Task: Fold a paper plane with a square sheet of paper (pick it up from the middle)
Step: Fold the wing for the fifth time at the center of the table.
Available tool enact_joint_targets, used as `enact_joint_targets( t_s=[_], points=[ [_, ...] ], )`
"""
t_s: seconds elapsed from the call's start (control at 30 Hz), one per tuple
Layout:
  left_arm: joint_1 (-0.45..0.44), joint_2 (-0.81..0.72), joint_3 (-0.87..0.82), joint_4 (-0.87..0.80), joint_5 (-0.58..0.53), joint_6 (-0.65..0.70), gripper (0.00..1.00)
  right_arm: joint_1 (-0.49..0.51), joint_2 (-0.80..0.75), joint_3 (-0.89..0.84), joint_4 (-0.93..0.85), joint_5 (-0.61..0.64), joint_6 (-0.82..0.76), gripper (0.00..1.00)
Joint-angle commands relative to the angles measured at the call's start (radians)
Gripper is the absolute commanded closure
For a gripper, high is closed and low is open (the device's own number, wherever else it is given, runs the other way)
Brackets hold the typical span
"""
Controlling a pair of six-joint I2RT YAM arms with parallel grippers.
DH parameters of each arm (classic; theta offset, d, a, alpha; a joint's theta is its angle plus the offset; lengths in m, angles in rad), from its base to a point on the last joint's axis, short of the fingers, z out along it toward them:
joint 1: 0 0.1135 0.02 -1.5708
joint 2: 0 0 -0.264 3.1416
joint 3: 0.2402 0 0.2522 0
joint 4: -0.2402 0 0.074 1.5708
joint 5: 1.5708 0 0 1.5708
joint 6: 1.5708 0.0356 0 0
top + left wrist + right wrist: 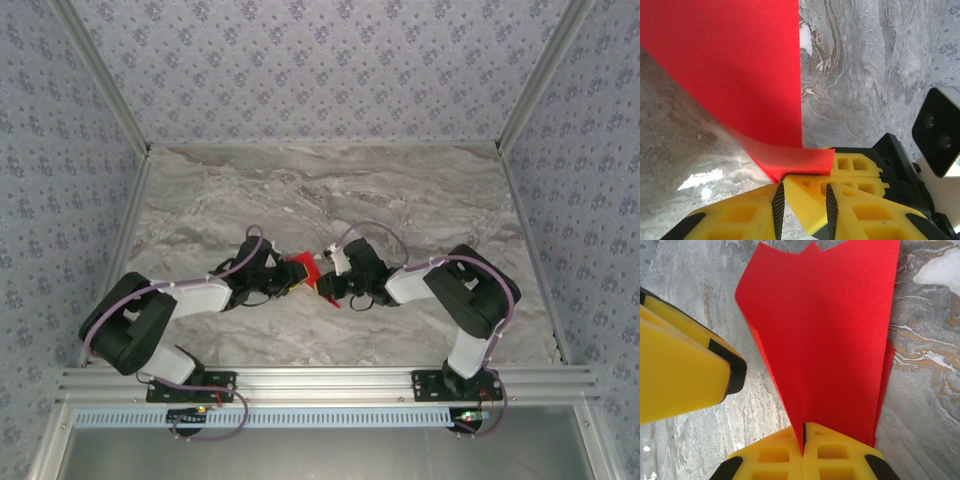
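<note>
Robot lab test cell — marble-look table (330, 190), wallpapered enclosure walls (320, 60), aluminium mounting rail (330, 380).

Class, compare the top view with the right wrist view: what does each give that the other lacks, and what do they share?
Top view: the left arm and right arm whole, their bases on the rail, and the wallpapered walls.
Right wrist view: the right claw shut on the paper, with the paper's stacked layers and notched far edge.
Shared: the red paper, the left claw beside it, and the marble table.
</note>
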Motion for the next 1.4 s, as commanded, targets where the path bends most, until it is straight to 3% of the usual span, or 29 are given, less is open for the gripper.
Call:
enact_joint_targets(
  t_s=[0.0, 0.53, 0.83, 1.37],
  points=[
    [-0.005, 0.021, 0.034, 0.042, 0.017, 0.016, 0.69, -0.014, 0.019, 0.017, 0.014, -0.052, 0.046, 0.97],
    [-0.007, 0.120, 0.072, 0.155, 0.073, -0.005, 0.72, -0.040, 0.031, 0.018, -0.003, -0.096, 0.054, 0.90],
    [-0.007, 0.167, 0.071, 0.157, 0.069, -0.007, 0.75, -0.048, 0.032, 0.017, -0.014, -0.105, 0.060, 0.88],
    [-0.008, 0.188, 0.083, 0.154, 0.069, 0.005, 0.76, -0.068, -0.059, 0.021, -0.120, -0.146, 0.056, 0.75]
  ],
)
